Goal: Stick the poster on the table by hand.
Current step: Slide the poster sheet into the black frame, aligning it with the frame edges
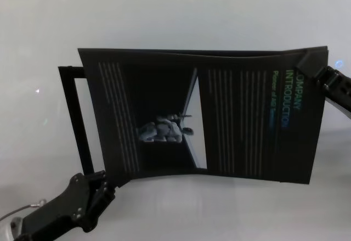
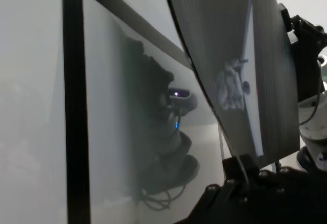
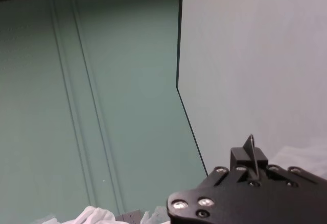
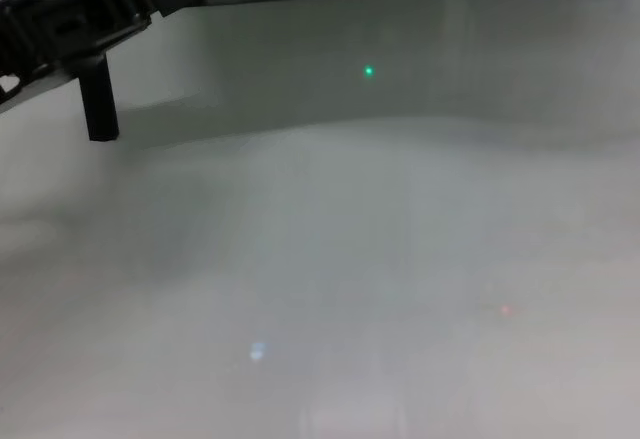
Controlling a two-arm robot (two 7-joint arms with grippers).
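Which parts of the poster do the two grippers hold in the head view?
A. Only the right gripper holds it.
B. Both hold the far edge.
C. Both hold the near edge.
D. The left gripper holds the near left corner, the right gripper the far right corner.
D: the left gripper pinches the near left corner of the poster, while the right gripper clamps its far right corner.

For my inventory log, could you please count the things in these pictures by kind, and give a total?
Large thin black poster sheet with pale text: 1
Thin black frame bars behind it: 1
Black plastic robot grippers, left and right: 2
Pale grey-white table: 1
Total: 5
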